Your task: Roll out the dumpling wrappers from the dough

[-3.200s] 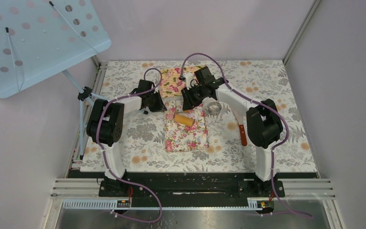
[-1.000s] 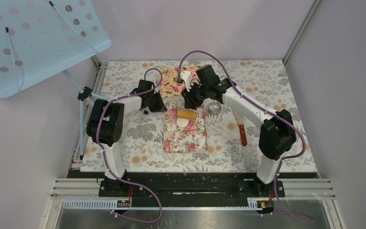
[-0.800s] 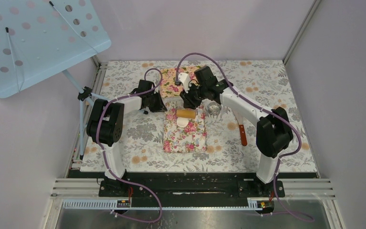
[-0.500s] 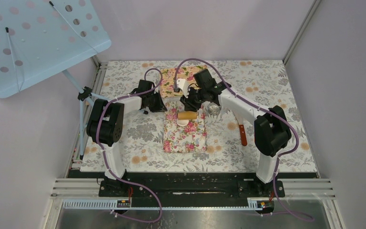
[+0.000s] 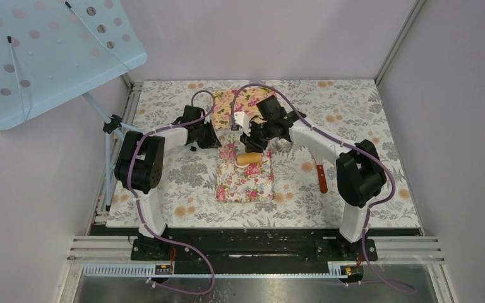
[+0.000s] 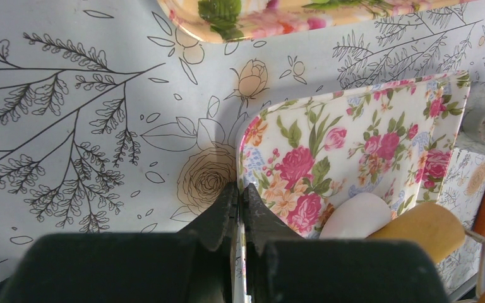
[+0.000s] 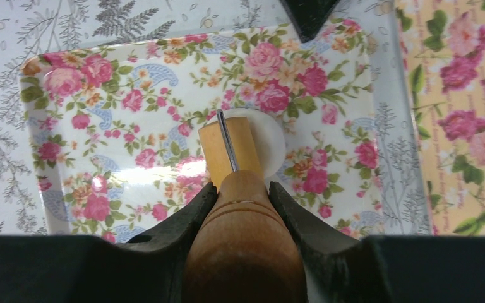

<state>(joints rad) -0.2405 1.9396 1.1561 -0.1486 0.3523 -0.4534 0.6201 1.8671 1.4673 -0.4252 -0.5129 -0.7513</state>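
The dough (image 7: pixel 274 144) is a flattened white lump on the pink floral tray (image 7: pixel 132 88). The wooden roller (image 7: pixel 230 150) lies across it and hides its middle. My right gripper (image 7: pixel 243 191) is shut on the roller's wooden handle, right over the tray (image 5: pixel 246 183). In the top view the roller (image 5: pixel 251 158) sits on the tray's far half, under my right gripper (image 5: pixel 257 142). My left gripper (image 6: pixel 240 189) is shut on the tray's left rim (image 6: pixel 242 148). The dough (image 6: pixel 356 215) and roller (image 6: pixel 420 228) show to its right. No finished wrappers show.
The shiny metal ring (image 5: pixel 283 144) stands right of the tray, partly under my right arm. A knife with an orange handle (image 5: pixel 321 177) lies further right. A yellow floral tray (image 5: pixel 230 101) sits at the back. A blue perforated board on a stand (image 5: pixel 50 50) overhangs the left.
The roller has moved toward the near side, onto the dough that showed just in front of it. My right wrist followed it. The left gripper has stayed on the tray's rim.
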